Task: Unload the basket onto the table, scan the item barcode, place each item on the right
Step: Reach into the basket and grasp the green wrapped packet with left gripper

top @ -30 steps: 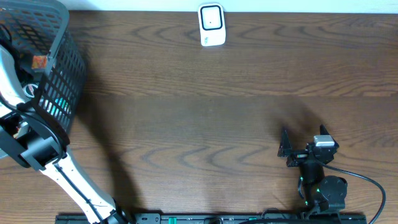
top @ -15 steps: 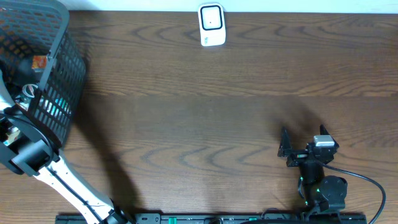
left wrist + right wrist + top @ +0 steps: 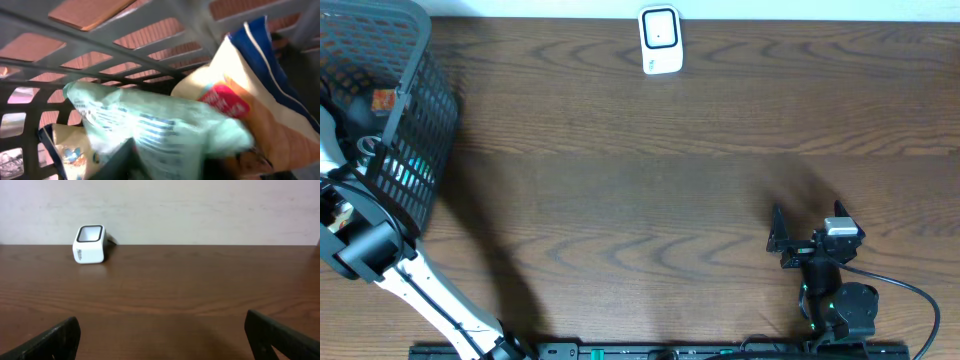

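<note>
The left arm (image 3: 365,245) bends up from 7 o'clock and dips over the rim into the black basket (image 3: 420,90) at 10 o'clock. Inside, the left end effector (image 3: 127,162) is close up to a pale green packet (image 3: 150,125) beside a cream-and-blue bag (image 3: 260,100); blur hides whether it grips. The right end effector (image 3: 160,325) sits low at 5 o'clock, jaws wide apart, facing the white scanner (image 3: 660,40) at 12 o'clock on the worktop (image 3: 640,170).
</note>
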{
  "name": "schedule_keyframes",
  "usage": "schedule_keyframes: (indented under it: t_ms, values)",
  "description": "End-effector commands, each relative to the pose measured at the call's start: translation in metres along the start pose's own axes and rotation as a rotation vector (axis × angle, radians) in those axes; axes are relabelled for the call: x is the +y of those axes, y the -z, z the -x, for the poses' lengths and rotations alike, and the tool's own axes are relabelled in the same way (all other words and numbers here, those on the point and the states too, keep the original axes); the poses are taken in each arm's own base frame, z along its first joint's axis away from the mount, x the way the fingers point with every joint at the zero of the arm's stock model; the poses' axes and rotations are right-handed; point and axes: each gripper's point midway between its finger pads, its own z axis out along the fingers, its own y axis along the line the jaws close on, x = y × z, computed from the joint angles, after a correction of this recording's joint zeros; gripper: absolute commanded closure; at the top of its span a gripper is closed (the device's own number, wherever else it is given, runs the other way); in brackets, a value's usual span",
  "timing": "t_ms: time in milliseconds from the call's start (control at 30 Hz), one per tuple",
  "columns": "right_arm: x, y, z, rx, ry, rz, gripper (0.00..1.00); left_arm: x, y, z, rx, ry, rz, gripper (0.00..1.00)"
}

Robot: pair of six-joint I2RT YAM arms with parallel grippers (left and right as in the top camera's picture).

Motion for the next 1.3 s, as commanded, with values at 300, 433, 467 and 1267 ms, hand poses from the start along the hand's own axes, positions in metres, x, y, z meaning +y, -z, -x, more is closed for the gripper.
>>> schedule_keyframes:
  t_ms: [300, 433, 467, 1267]
  values:
    - [-0.001, 0.000, 0.000, 0.000, -0.004, -0.003, 0.01, 0.002, 0.039, 0.005, -0.007, 0.049, -0.151, 0.93]
    - [-0.001, 0.000, 0.000, 0.000, -0.004, -0.003, 0.01, 0.006, 0.082, 0.013, -0.042, 0.092, -0.297, 0.93]
    - [-0.001, 0.000, 0.000, 0.000, -0.004, -0.004, 0.01, 0.006, 0.092, 0.015, -0.050, 0.100, -0.335, 0.92]
    - [-0.001, 0.000, 0.000, 0.000, -0.004, -0.003, 0.01, -0.001, 0.284, -0.001, -0.158, -0.013, -1.115, 0.93]
